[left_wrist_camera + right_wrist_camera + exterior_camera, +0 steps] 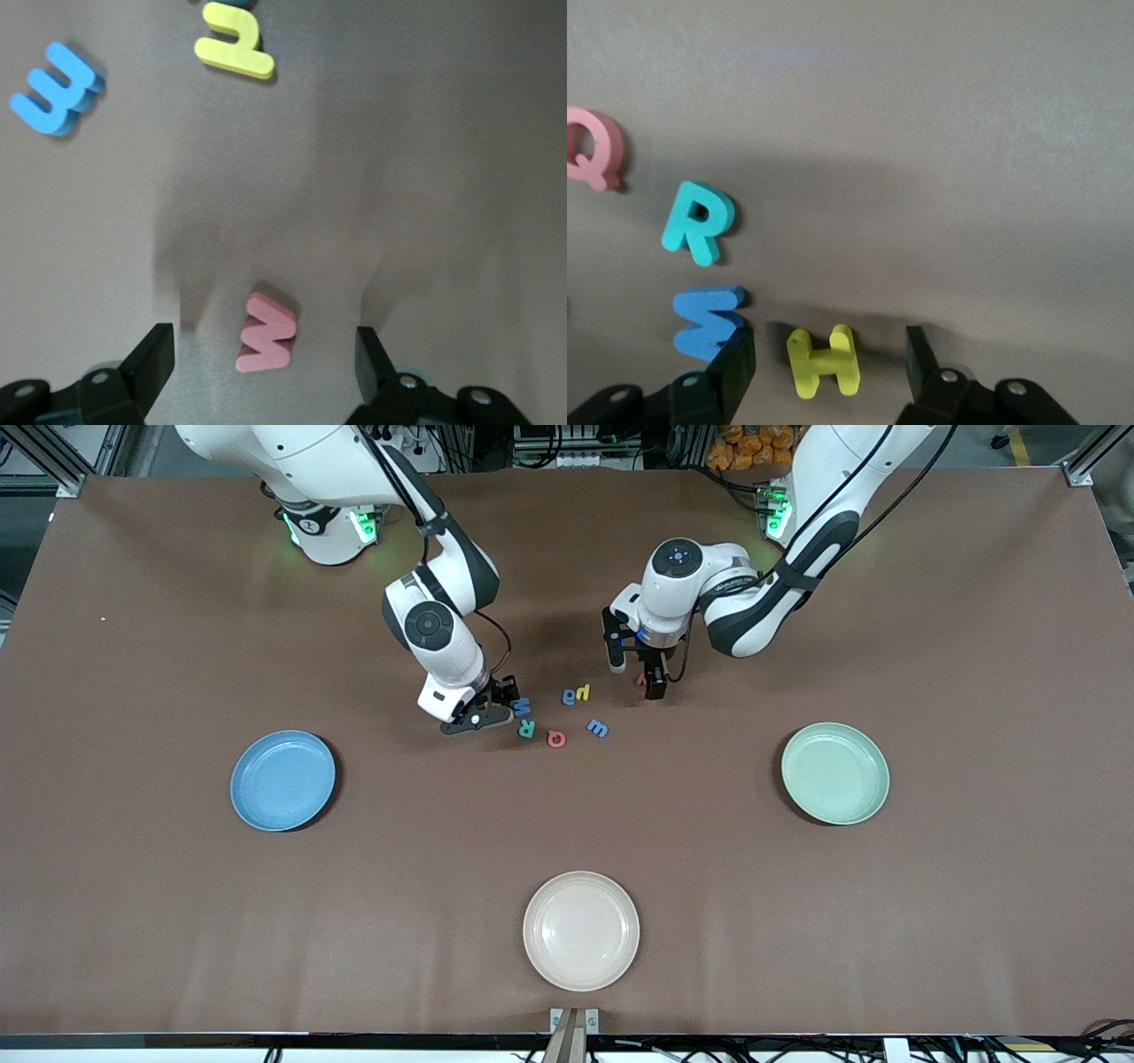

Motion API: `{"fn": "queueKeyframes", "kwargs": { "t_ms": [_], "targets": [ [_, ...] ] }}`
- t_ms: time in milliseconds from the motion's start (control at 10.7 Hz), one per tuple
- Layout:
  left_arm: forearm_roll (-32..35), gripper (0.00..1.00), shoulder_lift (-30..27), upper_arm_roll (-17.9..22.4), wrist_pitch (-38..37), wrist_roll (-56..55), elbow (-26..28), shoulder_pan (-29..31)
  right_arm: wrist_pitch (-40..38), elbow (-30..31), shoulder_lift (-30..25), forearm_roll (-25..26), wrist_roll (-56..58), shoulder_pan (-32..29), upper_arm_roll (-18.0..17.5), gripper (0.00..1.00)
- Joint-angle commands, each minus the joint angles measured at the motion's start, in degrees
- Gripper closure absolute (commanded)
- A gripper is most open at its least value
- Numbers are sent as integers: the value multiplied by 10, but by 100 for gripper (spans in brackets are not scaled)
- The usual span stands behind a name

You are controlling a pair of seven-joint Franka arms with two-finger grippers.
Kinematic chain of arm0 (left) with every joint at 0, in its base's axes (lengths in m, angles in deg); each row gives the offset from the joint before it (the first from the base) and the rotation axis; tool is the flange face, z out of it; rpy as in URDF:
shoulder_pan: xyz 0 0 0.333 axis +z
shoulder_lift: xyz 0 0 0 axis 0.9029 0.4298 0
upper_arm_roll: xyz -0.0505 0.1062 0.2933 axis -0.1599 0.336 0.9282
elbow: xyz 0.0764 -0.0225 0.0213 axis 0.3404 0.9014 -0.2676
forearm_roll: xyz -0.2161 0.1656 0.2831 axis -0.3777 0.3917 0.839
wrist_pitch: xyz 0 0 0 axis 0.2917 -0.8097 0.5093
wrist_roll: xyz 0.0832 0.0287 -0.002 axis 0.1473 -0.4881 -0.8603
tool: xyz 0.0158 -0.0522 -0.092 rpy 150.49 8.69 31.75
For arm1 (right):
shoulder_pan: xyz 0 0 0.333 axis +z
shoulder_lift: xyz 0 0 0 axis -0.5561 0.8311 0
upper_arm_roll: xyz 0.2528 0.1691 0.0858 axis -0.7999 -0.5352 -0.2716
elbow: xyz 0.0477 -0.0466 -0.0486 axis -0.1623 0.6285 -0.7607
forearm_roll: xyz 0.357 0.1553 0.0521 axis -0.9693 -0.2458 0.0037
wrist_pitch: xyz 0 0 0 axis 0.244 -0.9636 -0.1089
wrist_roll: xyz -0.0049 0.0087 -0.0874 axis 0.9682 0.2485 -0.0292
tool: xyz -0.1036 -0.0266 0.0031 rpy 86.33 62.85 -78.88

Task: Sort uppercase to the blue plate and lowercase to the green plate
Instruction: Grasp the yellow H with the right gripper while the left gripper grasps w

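My right gripper (827, 361) is low over the table and open, its fingers (735, 359) on either side of the yellow H (824, 360) with gaps. Blue M (707, 320), green R (698, 221) and red Q (594, 149) lie beside it. The left gripper (264, 359) is also low and open, with the red w (266, 334) lying free between its fingers. Yellow n (235, 49) and a blue lowercase letter (55, 88) lie close by. Both the blue plate (283, 779) and the green plate (834, 772) hold nothing. In the front view the H is hidden under the right gripper (490, 707).
The letters cluster mid-table between the grippers: blue M (522, 707), green R (526, 729), red Q (556, 738), blue a (569, 695), yellow n (583, 691). A cream plate (581, 930) sits nearest the front camera. The left gripper (636, 675) hangs at the cluster's left-arm end.
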Motion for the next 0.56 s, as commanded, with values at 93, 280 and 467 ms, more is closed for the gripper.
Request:
{"fn": "queueKeyframes", "kwargs": {
  "t_ms": [93, 280, 467],
  "targets": [
    [18, 10, 11, 12, 9, -11, -3, -16, 5, 16, -9, -7, 11, 5, -4, 31],
    [18, 13, 11, 19, 9, -11, -4, -18, 6, 18, -7, -7, 16, 7, -5, 48],
    [18, 16, 12, 23, 9, -11, -6, -23, 7, 18, -1, -4, 18, 7, -5, 58]
  ]
}}
